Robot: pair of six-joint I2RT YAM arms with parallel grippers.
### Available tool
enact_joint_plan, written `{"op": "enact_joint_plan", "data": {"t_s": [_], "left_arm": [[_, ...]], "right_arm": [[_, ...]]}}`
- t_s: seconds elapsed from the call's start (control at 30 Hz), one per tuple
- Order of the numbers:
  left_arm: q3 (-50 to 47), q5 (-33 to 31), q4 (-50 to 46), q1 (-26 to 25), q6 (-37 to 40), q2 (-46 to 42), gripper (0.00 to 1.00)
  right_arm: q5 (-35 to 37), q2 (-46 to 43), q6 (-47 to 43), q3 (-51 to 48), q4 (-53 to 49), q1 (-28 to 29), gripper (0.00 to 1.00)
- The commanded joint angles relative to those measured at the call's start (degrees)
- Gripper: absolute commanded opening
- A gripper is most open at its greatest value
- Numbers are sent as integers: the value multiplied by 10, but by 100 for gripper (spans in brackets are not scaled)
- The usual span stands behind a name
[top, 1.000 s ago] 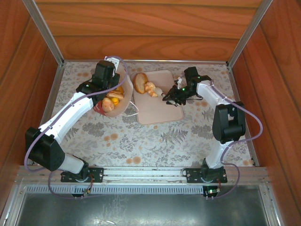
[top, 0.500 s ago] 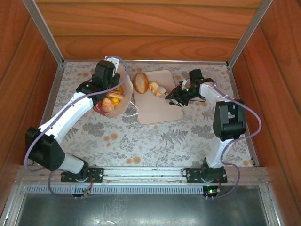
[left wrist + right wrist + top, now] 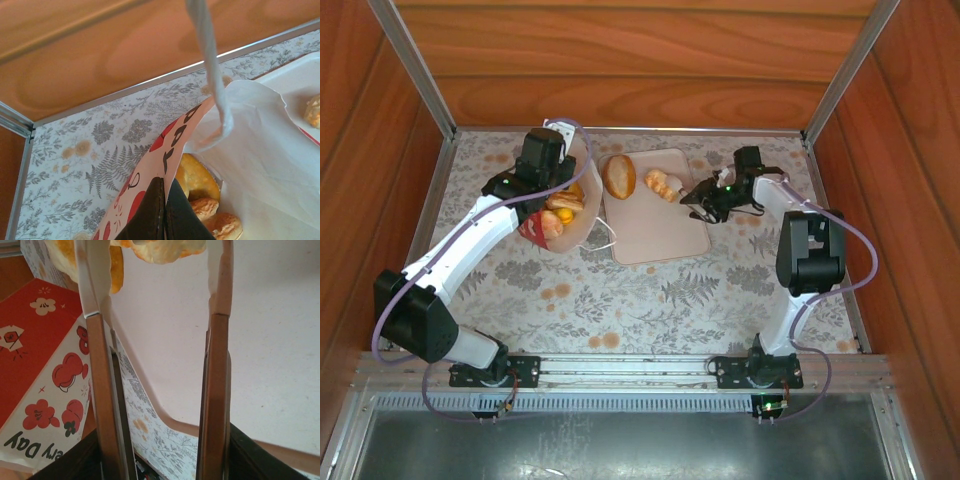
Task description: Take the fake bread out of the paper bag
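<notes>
Several pieces of bread (image 3: 557, 212) lie in the bag (image 3: 588, 200), which stands upright near the worktop's far left corner, its rim clamped in the left pincer (image 3: 164, 210). On the tray (image 3: 655, 235) by the far edge rest a roll (image 3: 619, 176) and a pastry (image 3: 660, 185). The right pincer (image 3: 156, 285) has just spread apart and eased toward the right edge, so the pastry looks delivered; the bag's bread comes next.

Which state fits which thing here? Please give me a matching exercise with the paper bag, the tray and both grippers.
Things:
1 paper bag
2 tray
3 left gripper
4 right gripper

States:
a open, over the tray
b shut on the bag's rim
c bread lying on it
d bread inside it

Pairs: 1-d, 2-c, 3-b, 4-a
</notes>
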Motion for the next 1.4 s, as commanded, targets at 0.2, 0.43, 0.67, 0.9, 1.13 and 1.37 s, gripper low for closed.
{"op": "enact_joint_plan", "data": {"t_s": [0.2,0.43,0.67,0.9,1.13,1.37], "left_arm": [[33,9,7,3,-1,10,0],[35,6,7,3,4,8,0],[31,2,7,3,3,2,0],[26,-1,7,3,-4,3,0],[24,0,7,3,-8,4,0],[21,-6,7,3,-6,2,0]], "right_arm": [[-5,2,10,33,1,-11,57],[39,-24,-16,60,-44,-14,55],[103,-90,-62,41,-110,-3,40],[164,-144,-71,-10,-136,56,32],[170,-134,-57,-16,-121,105,32],[173,-56,-62,21,-121,108,30]]}}
